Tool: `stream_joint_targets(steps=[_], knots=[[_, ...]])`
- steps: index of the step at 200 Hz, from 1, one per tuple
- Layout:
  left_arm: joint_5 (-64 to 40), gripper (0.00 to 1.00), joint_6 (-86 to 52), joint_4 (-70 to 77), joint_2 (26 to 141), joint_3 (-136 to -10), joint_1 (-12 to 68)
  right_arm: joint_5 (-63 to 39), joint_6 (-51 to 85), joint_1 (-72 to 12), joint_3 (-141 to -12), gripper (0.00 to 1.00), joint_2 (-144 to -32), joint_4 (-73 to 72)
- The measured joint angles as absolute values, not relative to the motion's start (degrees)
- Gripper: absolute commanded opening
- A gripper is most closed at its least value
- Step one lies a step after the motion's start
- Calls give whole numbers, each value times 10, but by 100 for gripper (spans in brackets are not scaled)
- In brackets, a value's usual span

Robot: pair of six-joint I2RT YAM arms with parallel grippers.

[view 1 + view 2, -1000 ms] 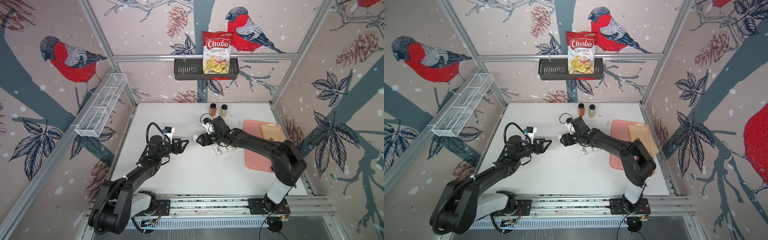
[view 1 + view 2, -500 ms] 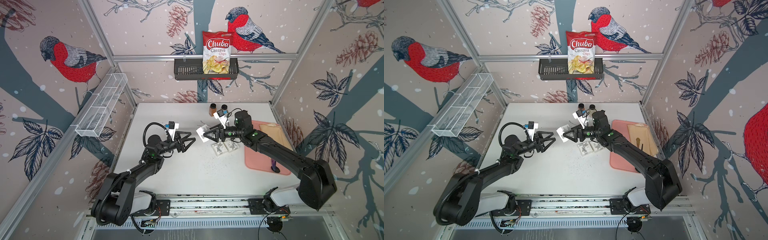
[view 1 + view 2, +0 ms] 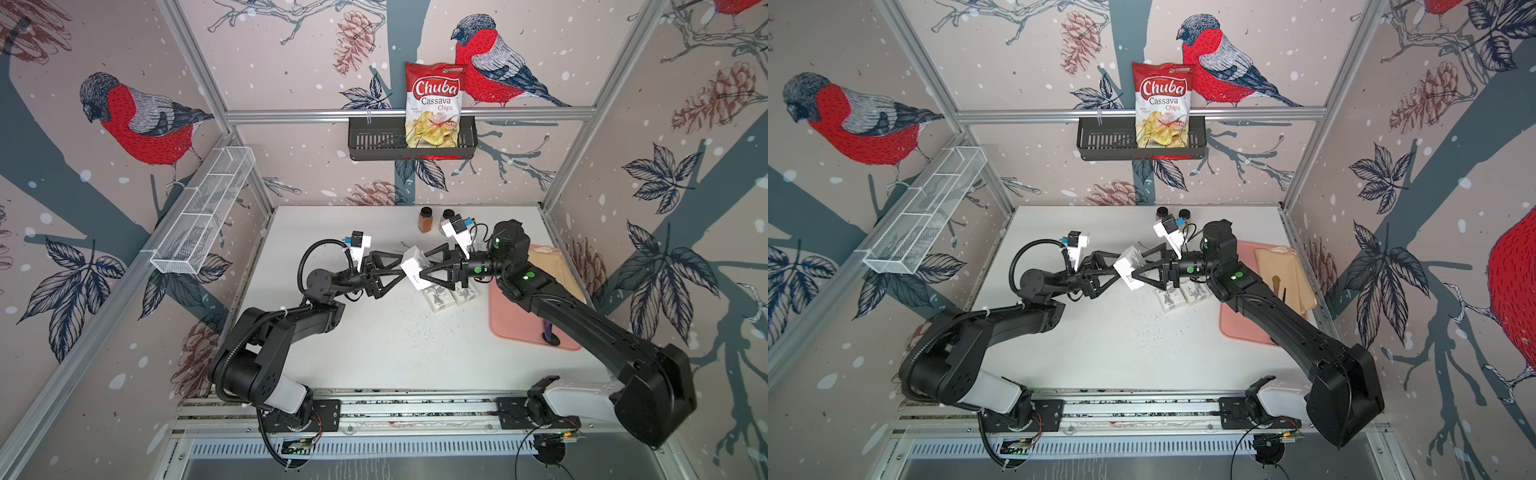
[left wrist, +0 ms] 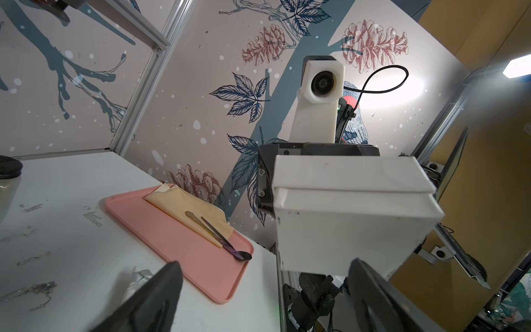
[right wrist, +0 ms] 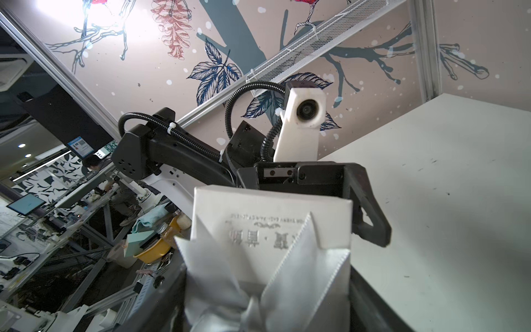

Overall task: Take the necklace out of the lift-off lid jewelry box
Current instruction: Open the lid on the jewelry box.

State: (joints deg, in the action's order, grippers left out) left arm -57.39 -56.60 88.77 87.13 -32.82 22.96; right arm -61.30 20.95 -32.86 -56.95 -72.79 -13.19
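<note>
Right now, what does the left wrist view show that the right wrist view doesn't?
Left wrist only: the tray with napkin and spoon, and the box from its plain side, seam showing. Right wrist only: the box's printed face and ribbon, the left arm, the wire shelf. Both: the box and the table.

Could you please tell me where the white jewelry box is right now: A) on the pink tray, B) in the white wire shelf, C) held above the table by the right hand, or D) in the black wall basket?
C: the right hand grips the jewelry box in the air, clear of the table.
</note>
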Motion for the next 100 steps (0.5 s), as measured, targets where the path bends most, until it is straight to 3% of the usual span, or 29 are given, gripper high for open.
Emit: stream_joint_targets(steps=[100], knots=[[-583,96,-570,901,847,-329,256,-623,212,-326,-565,74,-728,-150]])
